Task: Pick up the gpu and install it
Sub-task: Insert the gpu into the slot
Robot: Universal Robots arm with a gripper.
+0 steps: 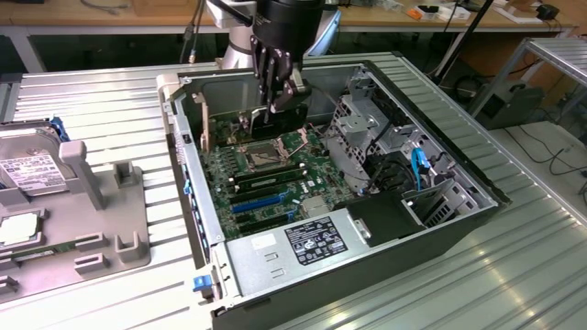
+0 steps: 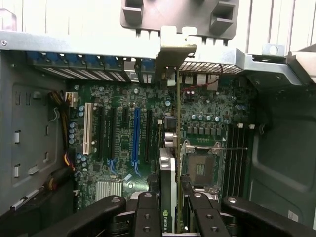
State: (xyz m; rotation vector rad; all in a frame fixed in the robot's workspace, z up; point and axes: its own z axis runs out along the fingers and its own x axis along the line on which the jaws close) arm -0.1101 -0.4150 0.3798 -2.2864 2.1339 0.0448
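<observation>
Claw (image 2: 174,219) pinching gpu (image 2: 167,170) by its edge, card upright inside open computer case (image 2: 29,123), over motherboard (image 2: 123,133), between blue expansion slot (image 2: 137,136) and CPU socket (image 2: 201,170), silver bracket (image 2: 175,52) at the case's slotted wall.

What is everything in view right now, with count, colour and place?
graphics card: one, dark with silver bracket, edge-on above the motherboard, in the gripper
computer case: one, black, open, on the table
motherboard: one, green, inside the case
power supply: one, silver, inside the case
hard drive: one, silver, white label, exterior view's left
table: one, grey ribbed metal, under the case
gripper: one, black, over the motherboard, shut on the graphics card
</observation>
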